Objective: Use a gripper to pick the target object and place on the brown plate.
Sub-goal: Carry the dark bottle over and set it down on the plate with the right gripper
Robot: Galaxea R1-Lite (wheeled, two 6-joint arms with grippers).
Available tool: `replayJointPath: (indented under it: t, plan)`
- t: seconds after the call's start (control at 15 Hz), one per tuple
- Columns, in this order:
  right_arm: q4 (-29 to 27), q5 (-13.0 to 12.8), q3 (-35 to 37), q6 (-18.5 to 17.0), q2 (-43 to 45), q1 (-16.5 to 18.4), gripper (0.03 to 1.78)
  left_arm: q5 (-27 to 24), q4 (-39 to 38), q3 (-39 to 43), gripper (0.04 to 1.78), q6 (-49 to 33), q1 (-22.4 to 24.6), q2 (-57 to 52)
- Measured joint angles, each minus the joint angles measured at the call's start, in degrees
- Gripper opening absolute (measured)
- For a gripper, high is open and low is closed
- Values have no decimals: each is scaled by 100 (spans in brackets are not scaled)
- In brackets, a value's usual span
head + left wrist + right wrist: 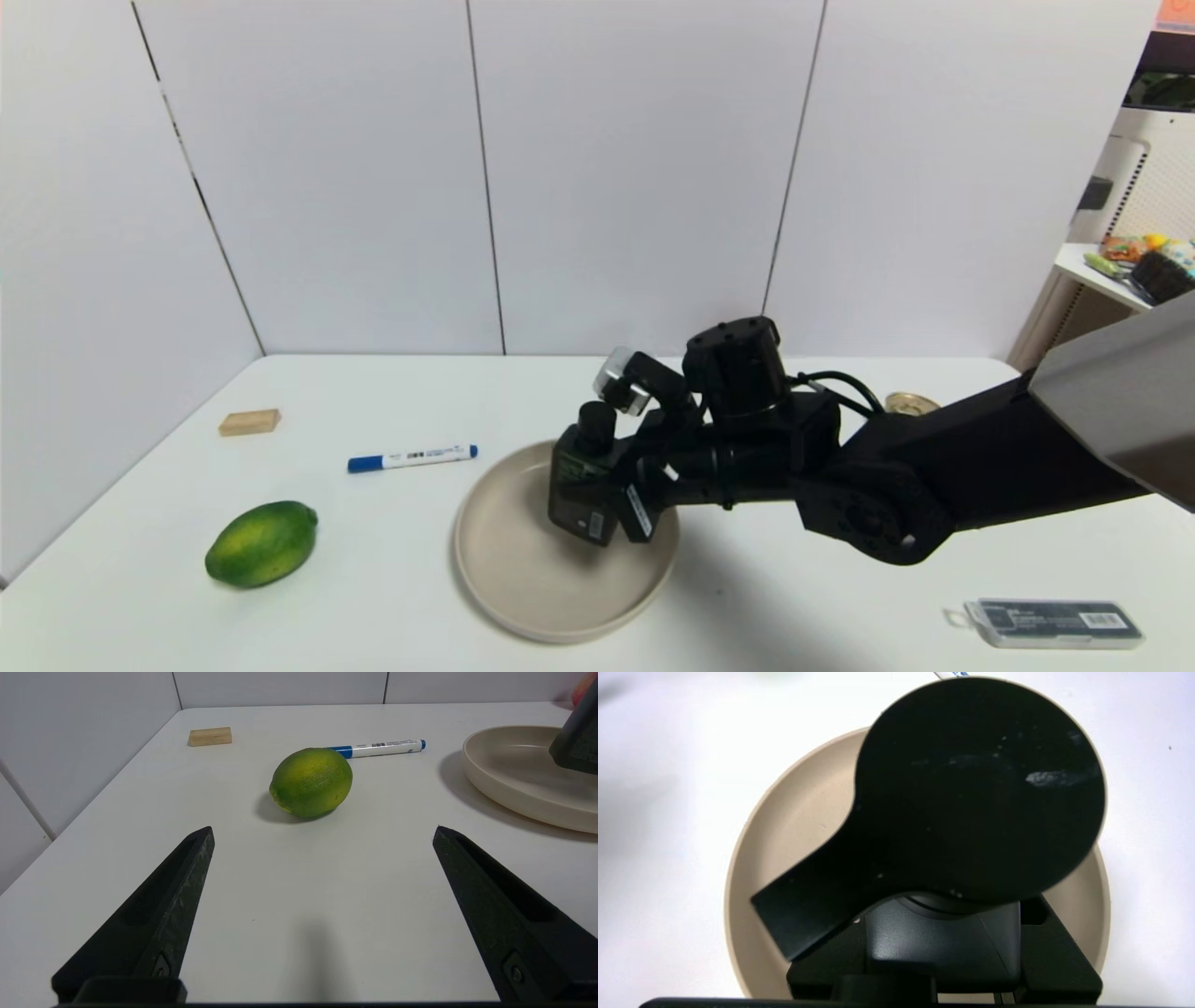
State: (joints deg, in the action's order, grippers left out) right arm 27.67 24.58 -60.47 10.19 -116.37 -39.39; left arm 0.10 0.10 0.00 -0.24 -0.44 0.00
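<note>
On the left of the worktop (373, 579) lie a small wooden block (249, 422), a green lime (261, 543) and a blue-capped marker (412, 457), all well apart from the action. The left gripper (322, 868) is parked low over that side with its two fingers spread wide and nothing between them, the lime lying just ahead of it.

At the middle, the pump bottle (581, 485) is clamped in the right gripper (616, 499) and held over roughly the middle of the beige plate (523, 569); whether its base touches the plate cannot be told. The bottle looks tilted, its pump cap leaning away from the robot.

The likely trouble: if the gripper lets go while the bottle is tilted or not yet seated, the tall, narrow bottle could topple and roll toward the low rim. It does sit nearer the centre than the rim.

The right arm reaches in from the right, forearm almost level and wrist bent down. To its right, a flat dark case (1053, 623) with a barcode lies near the worktop's front edge.
</note>
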Motion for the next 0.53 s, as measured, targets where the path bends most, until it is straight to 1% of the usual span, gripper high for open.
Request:
replayJointPath:
  t: [0.07, 0.2, 0.33, 0.53]
  plan:
    - [0, -33, 13, -2, -20, 9, 68, -2, -2, 0, 169, 0, 0, 0]
    - [-11, -90, 18, 2, -33, 12, 91, -2, 0, 0, 169, 0, 0, 0]
    - [-56, -104, 20, 2, -13, 6, 109, -5, 0, 0, 169, 0, 0, 0]
    - [-174, -115, 27, -9, 174, 26, 130, -5, 0, 0, 169, 0, 0, 0]
